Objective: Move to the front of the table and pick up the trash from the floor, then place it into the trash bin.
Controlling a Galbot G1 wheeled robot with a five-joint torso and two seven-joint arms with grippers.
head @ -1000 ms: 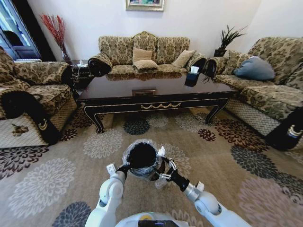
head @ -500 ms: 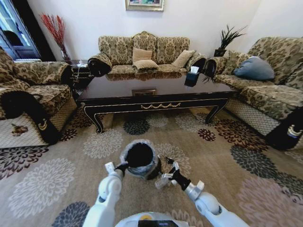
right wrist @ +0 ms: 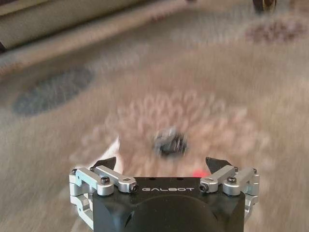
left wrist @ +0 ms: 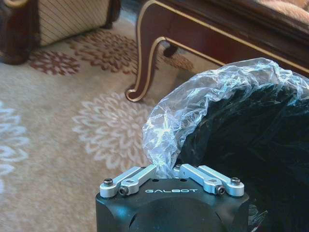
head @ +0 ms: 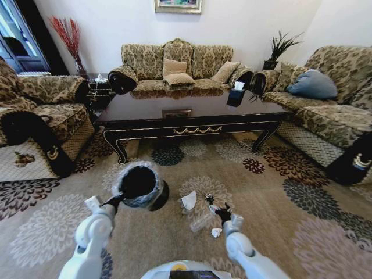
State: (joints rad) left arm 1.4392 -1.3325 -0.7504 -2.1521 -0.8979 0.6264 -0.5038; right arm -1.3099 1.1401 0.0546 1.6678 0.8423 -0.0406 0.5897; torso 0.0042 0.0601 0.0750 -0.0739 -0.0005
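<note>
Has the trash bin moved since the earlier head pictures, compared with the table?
Yes. The trash bin, held at its rim by the left gripper, has gone toward the robot's left; it now sits below the table's left leg.

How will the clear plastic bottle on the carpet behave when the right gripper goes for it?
The clear plastic bottle looks empty, so it is probably light and may skid if nudged. It lies on its side on the floor, so it could roll away from the right gripper. Its thin wall will likely dent under a firm pinch.

White arms, black "GALBOT"-marked wrists
</note>
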